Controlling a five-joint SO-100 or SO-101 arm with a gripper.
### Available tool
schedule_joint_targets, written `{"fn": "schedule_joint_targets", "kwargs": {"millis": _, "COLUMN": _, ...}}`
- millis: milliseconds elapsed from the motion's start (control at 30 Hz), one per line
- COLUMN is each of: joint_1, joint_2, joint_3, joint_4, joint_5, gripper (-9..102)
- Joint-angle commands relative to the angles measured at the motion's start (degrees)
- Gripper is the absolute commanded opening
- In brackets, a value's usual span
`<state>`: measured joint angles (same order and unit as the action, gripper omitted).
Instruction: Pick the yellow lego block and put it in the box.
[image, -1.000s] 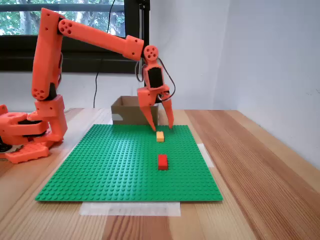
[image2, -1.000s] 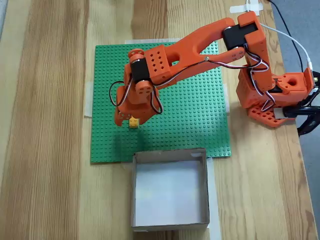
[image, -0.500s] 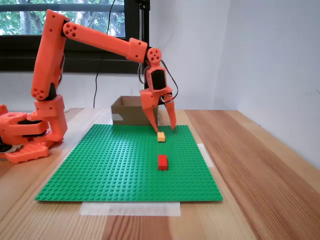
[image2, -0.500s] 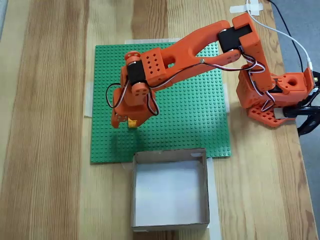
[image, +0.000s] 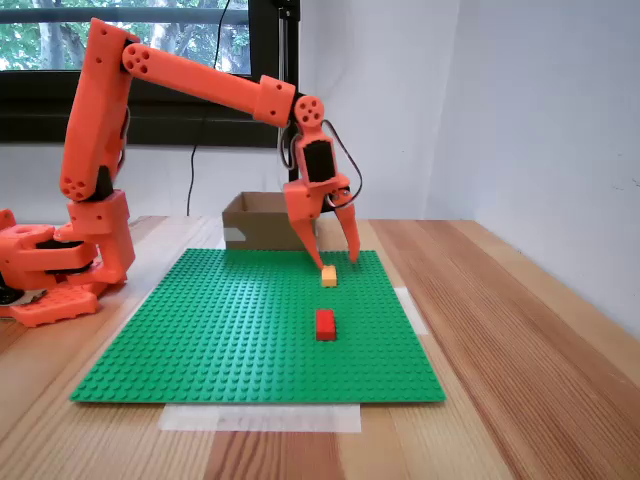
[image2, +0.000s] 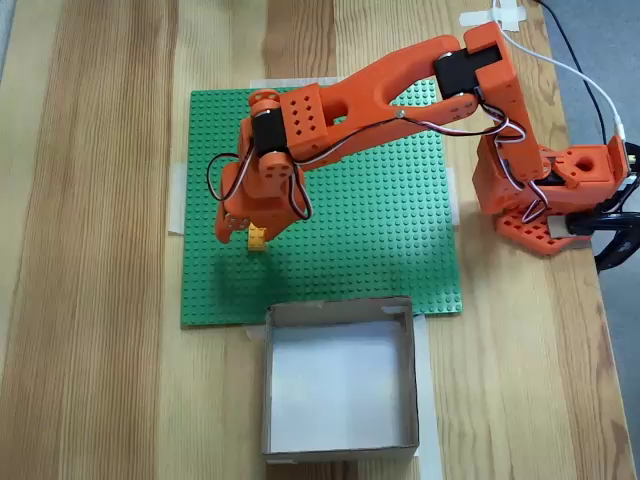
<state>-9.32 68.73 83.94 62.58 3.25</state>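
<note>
The yellow lego block (image: 329, 276) lies on the green baseplate (image: 230, 330) near its far right part. My orange gripper (image: 339, 262) hangs open just above it, fingertips pointing down. One finger (image: 318, 250) comes down right beside the block; I cannot tell whether it touches. From above, the yellow lego block (image2: 256, 238) peeks out under the gripper (image2: 241, 235), a short way from the box. The box (image: 262, 222) stands behind the plate; from above the box (image2: 340, 311) is open-topped with nothing inside.
A red brick (image: 325, 324) sits on the plate in front of the yellow one. The arm's base (image: 55, 260) stands left of the plate, with cables beside the base (image2: 555, 190) in the view from above. A white wall closes off the right side.
The gripper has drifted sideways towards the plate's edge and its jaws are open as wide as before. The yellow block has shifted slightly the same way.
</note>
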Motion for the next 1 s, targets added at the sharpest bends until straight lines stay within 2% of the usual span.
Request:
{"fn": "schedule_joint_targets", "kwargs": {"millis": 0, "joint_1": 0.44, "joint_2": 0.35, "joint_3": -0.53, "joint_4": -0.18, "joint_5": -0.26, "gripper": 22}}
{"fn": "schedule_joint_targets", "kwargs": {"millis": 800, "joint_1": 2.81, "joint_2": 0.35, "joint_3": 4.48, "joint_4": -5.36, "joint_5": -2.9, "gripper": 18}}
{"fn": "schedule_joint_targets", "kwargs": {"millis": 967, "joint_1": 2.99, "joint_2": 0.7, "joint_3": 5.45, "joint_4": -5.36, "joint_5": -2.72, "gripper": 7}}
